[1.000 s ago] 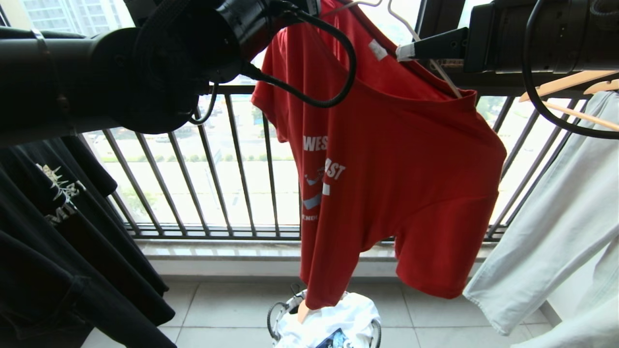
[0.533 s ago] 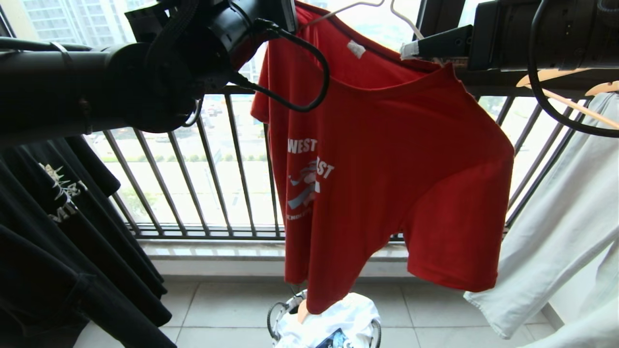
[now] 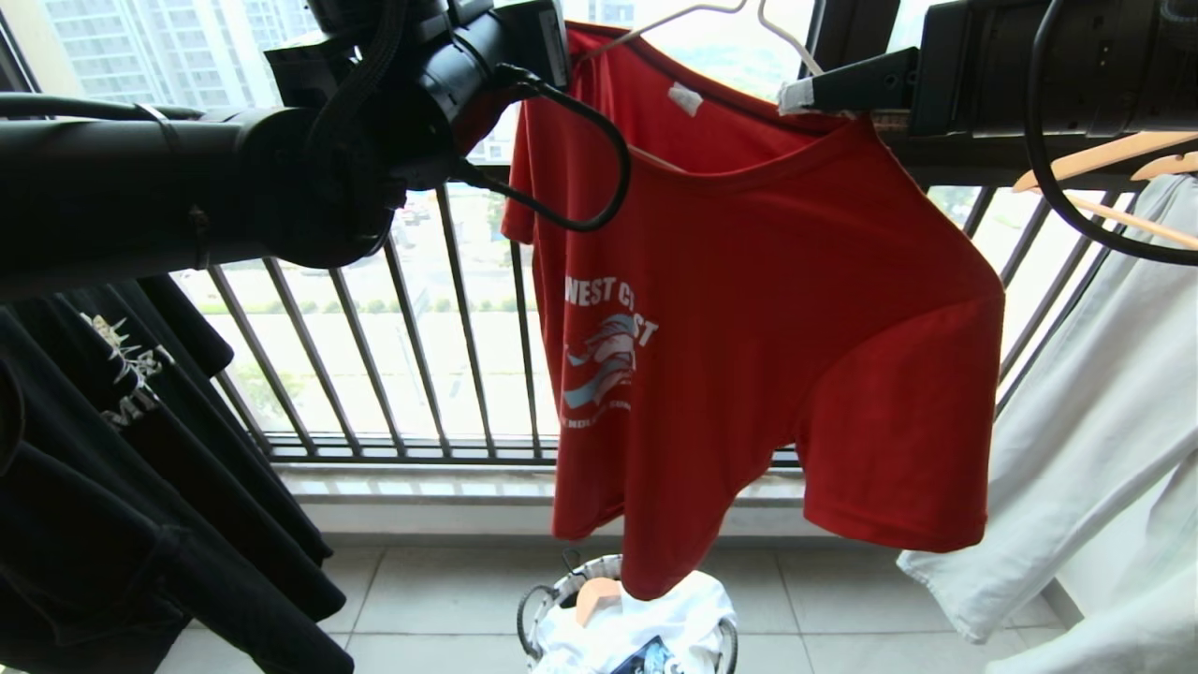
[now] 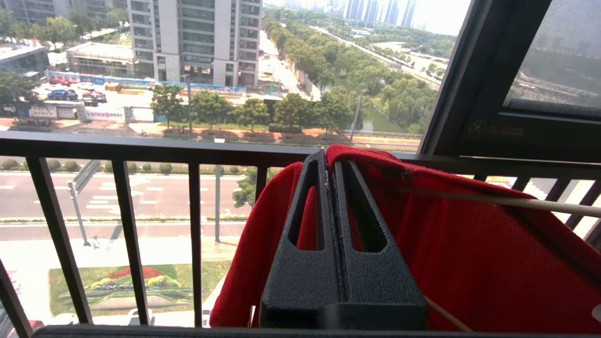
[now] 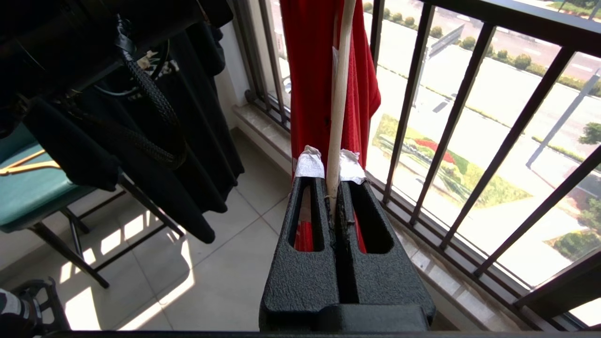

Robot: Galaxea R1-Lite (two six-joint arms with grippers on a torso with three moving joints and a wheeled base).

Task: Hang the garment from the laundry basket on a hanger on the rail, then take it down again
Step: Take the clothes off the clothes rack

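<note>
From the head view, the garment point(image 3: 749, 328) hangs limp above the laundry basket point(image 3: 547, 599), soft, light and likely to slide.

Left wrist view: the left pincer point(image 4: 331, 162) is clenched on its shoulder seam (a firm hold).

Right wrist view: the right pincer point(image 5: 332, 188) clamps the hanger point(image 5: 339, 94), thin and stiff.

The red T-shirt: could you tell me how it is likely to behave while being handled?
The red T-shirt is probably floppy: it drapes in folds from the hanger. It seems light, since the left gripper, shut, pinches only its edge. It would likely swing, its hem dangling over the laundry basket.
</note>
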